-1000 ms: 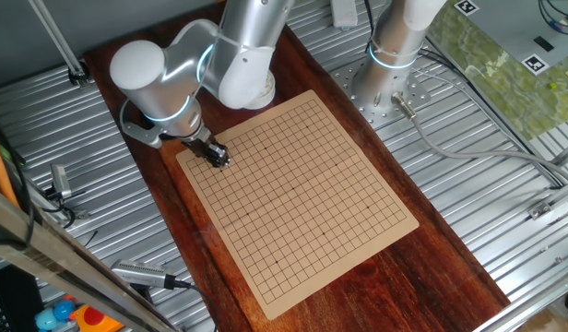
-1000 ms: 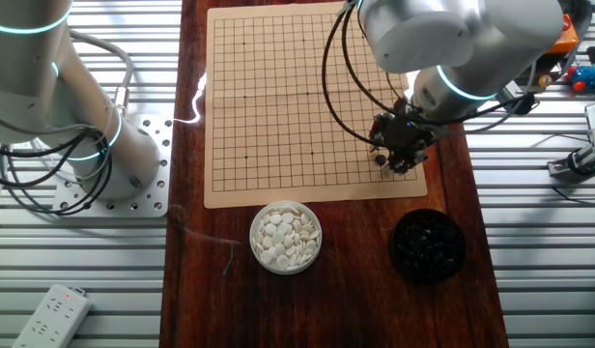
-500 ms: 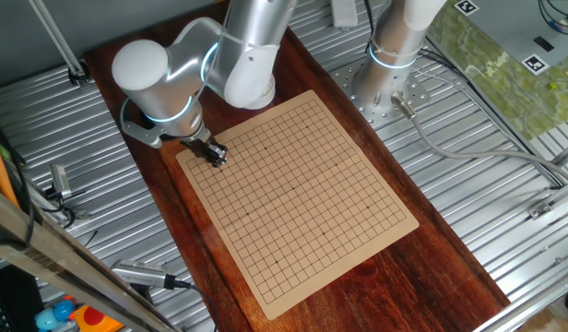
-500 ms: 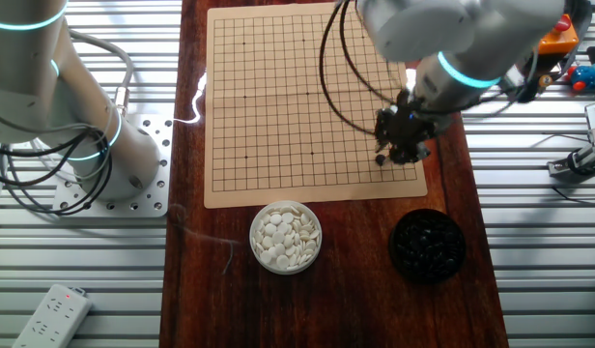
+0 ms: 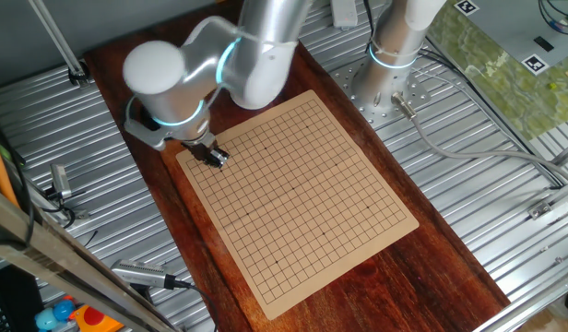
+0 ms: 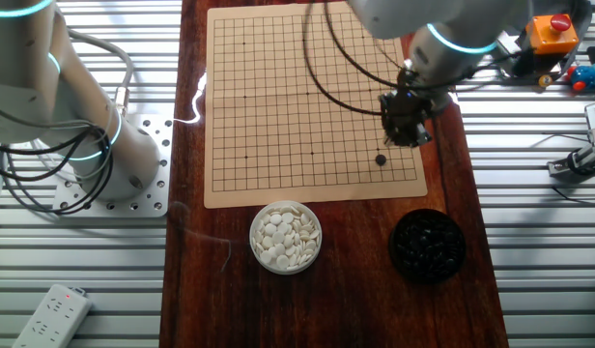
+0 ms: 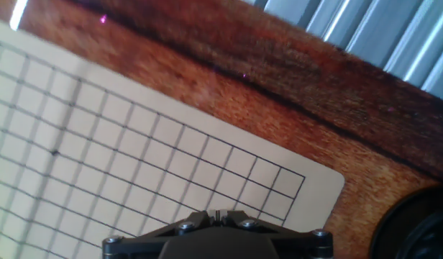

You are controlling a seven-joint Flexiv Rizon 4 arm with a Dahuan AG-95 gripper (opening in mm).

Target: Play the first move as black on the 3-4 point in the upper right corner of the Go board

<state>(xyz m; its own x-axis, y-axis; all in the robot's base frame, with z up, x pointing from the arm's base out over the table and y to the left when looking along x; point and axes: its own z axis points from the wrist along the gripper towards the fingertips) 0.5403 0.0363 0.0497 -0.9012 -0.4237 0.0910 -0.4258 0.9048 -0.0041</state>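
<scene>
The tan board (image 6: 297,97) lies on the dark wooden tabletop and also shows in the one fixed view (image 5: 302,194) and the hand view (image 7: 135,158). One black stone (image 6: 381,160) lies on the board near its corner by the black bowl. My gripper (image 6: 411,137) hovers above the board's edge, a little away from the stone and not touching it. It is empty, and its jaws stand a narrow slit apart in the hand view (image 7: 216,214). In the one fixed view the gripper (image 5: 217,160) is over the board's corner, and I cannot see the stone there.
A white bowl of white stones (image 6: 286,237) and a black bowl of black stones (image 6: 427,245) stand on the tabletop below the board; the black bowl's rim shows in the hand view (image 7: 423,223). A second arm's base (image 6: 114,164) stands beside the table.
My gripper has closed, and the black stone stays on the board. The gripper has lifted and moved away from it, up along the board's edge.
</scene>
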